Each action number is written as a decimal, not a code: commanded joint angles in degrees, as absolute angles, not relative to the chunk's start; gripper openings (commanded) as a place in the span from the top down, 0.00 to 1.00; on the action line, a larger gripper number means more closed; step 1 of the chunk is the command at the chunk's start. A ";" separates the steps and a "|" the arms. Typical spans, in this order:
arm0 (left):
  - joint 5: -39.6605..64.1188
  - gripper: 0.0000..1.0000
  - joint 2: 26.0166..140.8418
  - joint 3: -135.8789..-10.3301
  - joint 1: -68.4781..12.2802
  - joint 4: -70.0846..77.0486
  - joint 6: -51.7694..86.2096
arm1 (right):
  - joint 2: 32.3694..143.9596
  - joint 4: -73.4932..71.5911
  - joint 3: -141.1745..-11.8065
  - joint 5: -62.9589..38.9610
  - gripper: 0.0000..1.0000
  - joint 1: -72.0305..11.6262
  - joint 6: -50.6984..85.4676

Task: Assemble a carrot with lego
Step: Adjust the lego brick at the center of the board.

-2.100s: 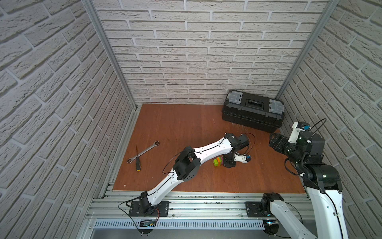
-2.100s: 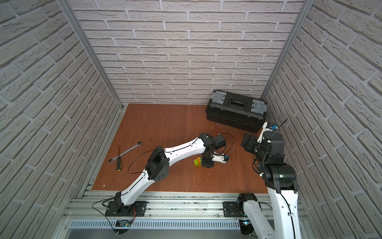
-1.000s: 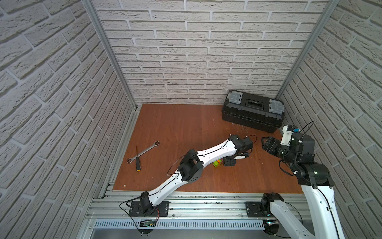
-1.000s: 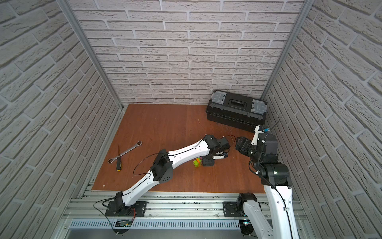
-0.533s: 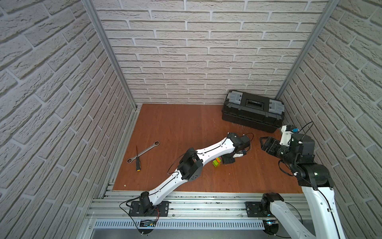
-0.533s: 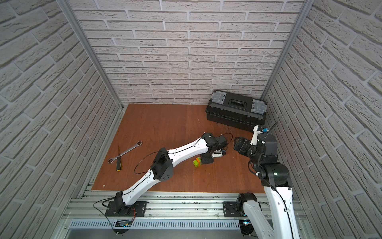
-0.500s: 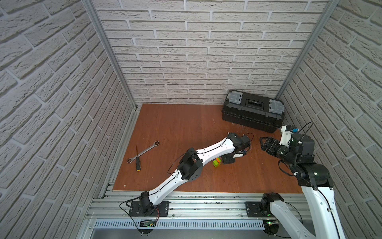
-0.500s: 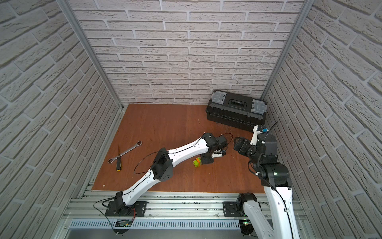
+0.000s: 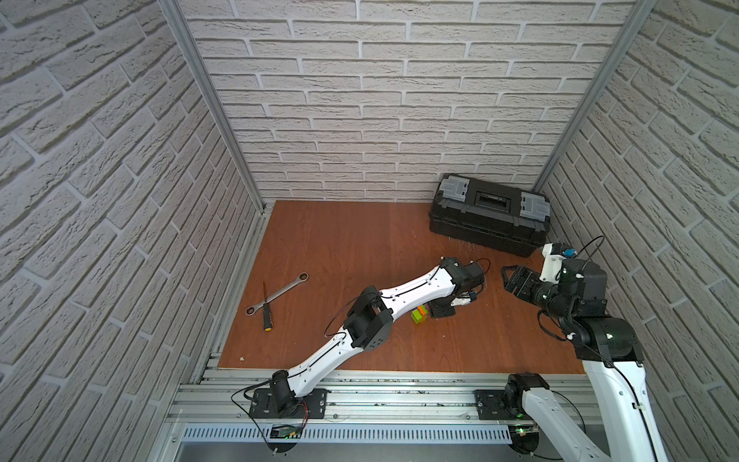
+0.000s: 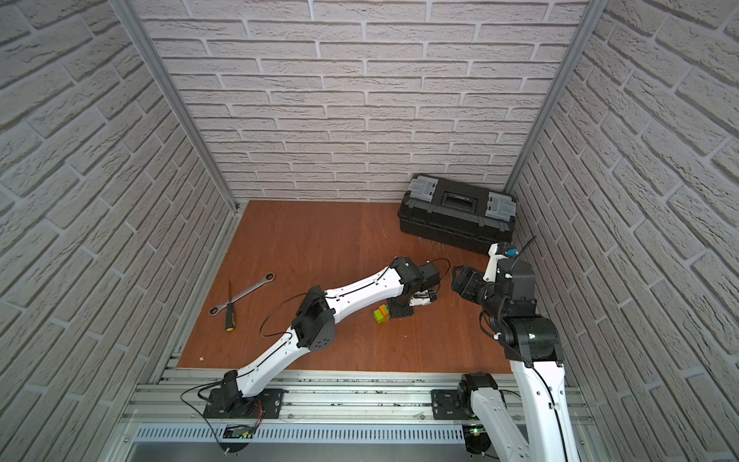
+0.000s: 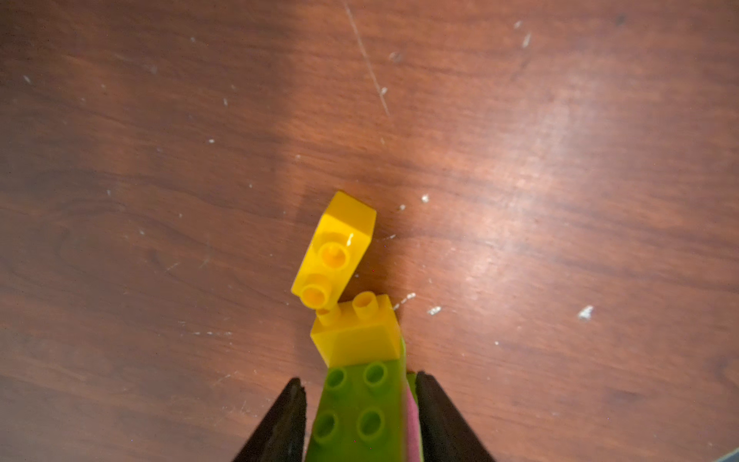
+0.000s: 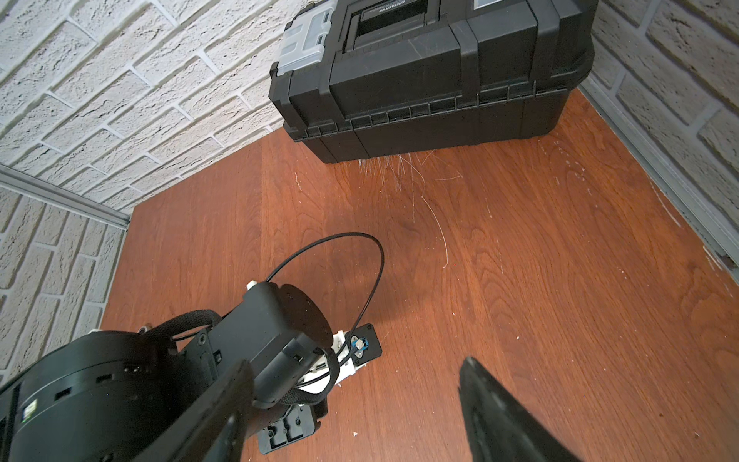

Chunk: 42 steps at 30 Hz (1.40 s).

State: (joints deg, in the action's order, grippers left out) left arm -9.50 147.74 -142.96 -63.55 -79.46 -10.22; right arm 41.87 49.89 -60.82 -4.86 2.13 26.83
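- Lying on the table (image 9: 320, 248), just off centre toward 5 o'clock: the carrot (image 9: 418, 315), at 9 o'clock of the left gripper (image 9: 432, 314).
- Flanked at its green-and-pink end by black fingers (image 11: 436, 416) set narrowly; unclear whether actually pinching.
- Leaning against its yellow tip: second yellow brick (image 11: 334, 250), tilted.
- Hovering toward 2 o'clock, well apart, spread wide and empty: right gripper (image 9: 508, 280).

Left hand (image 9: 434, 313) at carrot (image 9: 418, 315), grip unclear
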 commanded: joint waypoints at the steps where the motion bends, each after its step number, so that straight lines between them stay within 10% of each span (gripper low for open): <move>1: -8.53 0.53 147.67 -142.22 -63.78 -81.74 -9.60 | 41.40 47.64 -60.12 -5.08 0.19 1.76 27.44; 18: -6.88 0.64 146.78 -141.85 -64.34 -82.01 -9.37 | 41.46 48.12 -59.85 -5.25 0.19 1.76 27.33; 31: -7.62 1.00 143.31 -144.72 -64.25 -81.06 -9.61 | 41.80 48.11 -60.42 -5.49 0.19 1.76 27.95; 42: -8.24 1.00 128.98 -135.74 -62.29 -65.32 -7.95 | 43.63 48.93 -63.71 -1.66 0.19 1.80 24.73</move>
